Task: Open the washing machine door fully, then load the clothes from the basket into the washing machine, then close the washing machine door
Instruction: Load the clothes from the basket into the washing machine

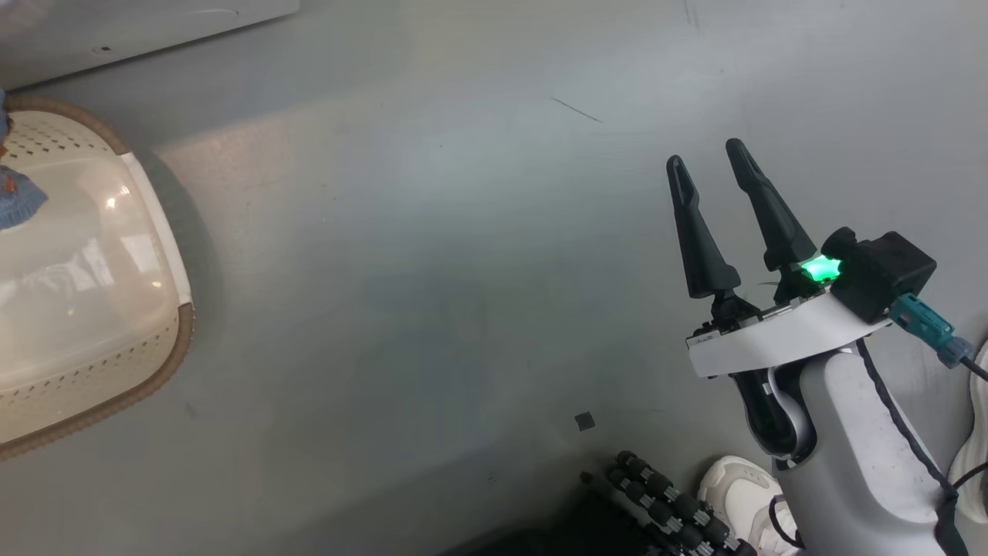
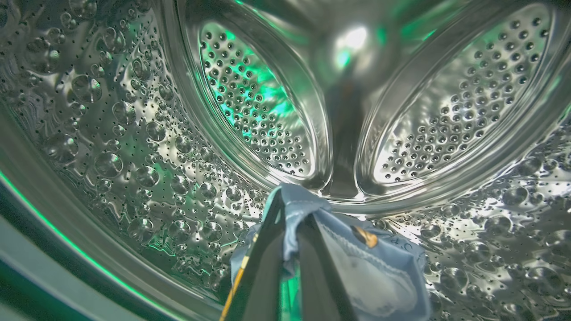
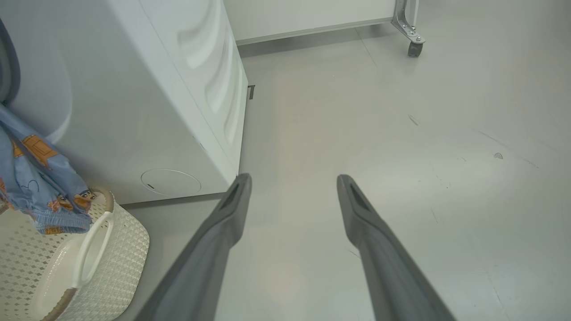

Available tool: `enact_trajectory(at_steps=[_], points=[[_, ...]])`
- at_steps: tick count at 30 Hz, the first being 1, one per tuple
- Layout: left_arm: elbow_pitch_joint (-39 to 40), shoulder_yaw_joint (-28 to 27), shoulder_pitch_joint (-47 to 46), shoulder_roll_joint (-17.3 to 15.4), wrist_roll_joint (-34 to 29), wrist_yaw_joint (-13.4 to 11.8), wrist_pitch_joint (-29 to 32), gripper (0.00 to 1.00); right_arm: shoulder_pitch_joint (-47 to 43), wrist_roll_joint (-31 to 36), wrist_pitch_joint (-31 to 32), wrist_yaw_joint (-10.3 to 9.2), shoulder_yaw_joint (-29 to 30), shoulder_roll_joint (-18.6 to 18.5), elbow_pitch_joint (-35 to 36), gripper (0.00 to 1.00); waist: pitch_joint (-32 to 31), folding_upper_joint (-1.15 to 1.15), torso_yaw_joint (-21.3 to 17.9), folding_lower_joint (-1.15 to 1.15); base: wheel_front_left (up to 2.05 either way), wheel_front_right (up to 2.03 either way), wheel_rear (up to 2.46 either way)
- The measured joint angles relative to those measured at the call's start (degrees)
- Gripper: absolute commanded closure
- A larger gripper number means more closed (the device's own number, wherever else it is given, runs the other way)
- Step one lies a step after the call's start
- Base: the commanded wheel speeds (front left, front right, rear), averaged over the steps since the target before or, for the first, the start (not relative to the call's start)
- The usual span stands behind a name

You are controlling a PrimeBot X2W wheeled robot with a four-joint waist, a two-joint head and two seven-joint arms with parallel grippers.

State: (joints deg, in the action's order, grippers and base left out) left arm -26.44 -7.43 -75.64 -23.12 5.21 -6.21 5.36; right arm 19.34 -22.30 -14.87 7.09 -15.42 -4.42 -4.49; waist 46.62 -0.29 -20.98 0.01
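One grip carries most of the risk. The left tool [image 2: 292, 214] is deep in the drum [image 2: 134, 156], clenched on a fold of the blue clothes [image 2: 379, 276], which bunch just under its fingers near the drum's back wall. Letting go here should drop that fold inside.

The right wrist view, though, shows blue bear-print fabric hanging down the front of the washer [image 3: 134, 111], its lower end reaching into the basket [image 3: 129, 249]. I cannot tell whether that is the same piece or another. If it is the same, much of its weight lies outside the mouth, and on release the hanging part could drag the rest back out over the lip. If the arm withdraws with fabric snagged on a finger, the load would come out with it. Any cloth lying across the opening would be pinched when the door is shut, and the door might fail to latch.

The right tool [image 1: 705, 154] is released and holds nothing. Its fingers are spread wide over the floor [image 1: 463, 270], well apart from the basket, so from there it cannot help feed the trailing part in. The basket sits just beside the washer's front. It looks light, so a tug on the draped fabric could tip or slide it.
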Motion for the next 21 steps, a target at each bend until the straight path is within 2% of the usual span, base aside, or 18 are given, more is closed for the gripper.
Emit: enact_trajectory(at_steps=[11, 19, 20, 21], points=[[-1.9, 0.5, -7.5, -1.3, -0.7, 0.0, -1.9, 1.0, 1.2, 0.0, 0.0, 0.0, -1.0, -0.2, -0.5, 0.0, 2.8, 0.0, -1.8, 0.0, 0.0, 0.0, 0.0], [-6.8, 1.0, -7.5, -2.2, -1.8, 0.0, -2.4, 1.0, 1.2, 0.0, 0.0, 0.0, -1.0, -0.2, -1.1, 0.0, 3.3, 0.0, -2.3, 0.0, 0.0, 0.0, 0.0], [-7.6, 1.0, -7.5, -2.4, -1.8, 0.0, -2.4, 0.8, 1.2, 0.0, 0.0, 0.0, -1.0, -0.2, -1.2, 0.0, 3.3, 0.0, -2.2, 0.0, 0.0, 0.0, 0.0], [-8.1, 1.1, -7.5, -2.5, -2.1, 0.0, -2.4, 0.8, 1.2, 0.0, 0.0, 0.0, -1.0, -0.2, -1.2, 0.0, 3.3, 0.0, -2.2, 0.0, 0.0, 0.0, 0.0]])
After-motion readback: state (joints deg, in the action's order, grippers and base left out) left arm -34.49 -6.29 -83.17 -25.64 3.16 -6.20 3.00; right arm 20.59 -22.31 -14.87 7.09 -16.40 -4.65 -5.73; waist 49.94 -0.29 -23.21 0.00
